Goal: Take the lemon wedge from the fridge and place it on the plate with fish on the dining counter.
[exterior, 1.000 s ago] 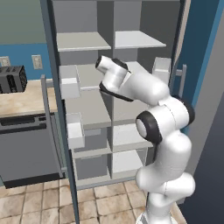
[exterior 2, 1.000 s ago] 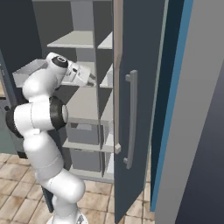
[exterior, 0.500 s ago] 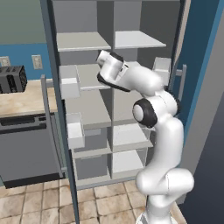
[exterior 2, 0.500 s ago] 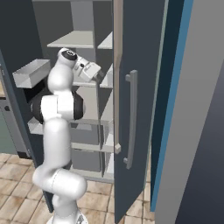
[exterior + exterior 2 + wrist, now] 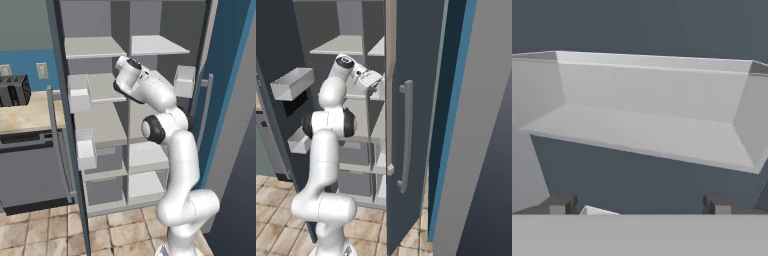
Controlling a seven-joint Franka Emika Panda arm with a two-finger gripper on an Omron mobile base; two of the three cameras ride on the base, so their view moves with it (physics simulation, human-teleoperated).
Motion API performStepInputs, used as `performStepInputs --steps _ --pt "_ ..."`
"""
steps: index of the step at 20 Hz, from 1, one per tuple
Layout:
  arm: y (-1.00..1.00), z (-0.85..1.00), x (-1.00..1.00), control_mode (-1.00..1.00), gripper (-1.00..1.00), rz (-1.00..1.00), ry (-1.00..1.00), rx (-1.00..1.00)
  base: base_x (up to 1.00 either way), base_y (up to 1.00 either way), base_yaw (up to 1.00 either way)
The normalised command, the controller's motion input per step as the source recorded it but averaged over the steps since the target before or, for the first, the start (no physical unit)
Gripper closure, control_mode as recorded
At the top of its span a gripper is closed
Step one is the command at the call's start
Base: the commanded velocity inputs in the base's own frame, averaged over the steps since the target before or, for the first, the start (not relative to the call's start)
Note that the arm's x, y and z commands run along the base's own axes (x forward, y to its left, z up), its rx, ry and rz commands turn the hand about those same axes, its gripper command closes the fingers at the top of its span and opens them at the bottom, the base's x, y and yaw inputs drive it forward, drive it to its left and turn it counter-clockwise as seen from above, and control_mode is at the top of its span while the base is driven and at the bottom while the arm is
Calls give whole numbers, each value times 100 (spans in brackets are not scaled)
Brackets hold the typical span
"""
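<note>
Still searching inside the fridge (image 5: 150,20), the gripper (image 5: 639,202) stood spread and empty, a door bin (image 5: 647,120) ahead of it, and the next move called for finding the lemon wedge.

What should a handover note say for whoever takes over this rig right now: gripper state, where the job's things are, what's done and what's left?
Gripper: open, holding nothing, raised inside the fridge at upper-shelf height.
Fridge: both doors open, light grey shelves and door bins exposed.
Hand view: faces a light grey door bin with nothing visible in it.
Lemon wedge: not yet spotted.
Done: fridge opened, arm reached in.
Left: find and grasp the wedge, carry it to the plate with the fish on the dining counter.
</note>
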Motion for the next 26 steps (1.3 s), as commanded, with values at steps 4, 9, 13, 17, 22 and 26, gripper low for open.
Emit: performStepInputs --steps 4,9,13,17,22,26 --pt "-68 -7 14 -100 -100 -11 0 0 0 0 0" --pt "-69 -3 1 -100 -100 -9 0 0 0 0 0" --pt "-97 0 -29 -100 -100 -12 0 1 0 0 0" --pt "-100 0 -86 -100 -100 -13 0 9 0 0 0" --pt "-93 1 -100 -100 -100 -6 -6 13 0 0 0" --pt "52 -1 -100 -100 -100 33 -2 1 0 0 0"
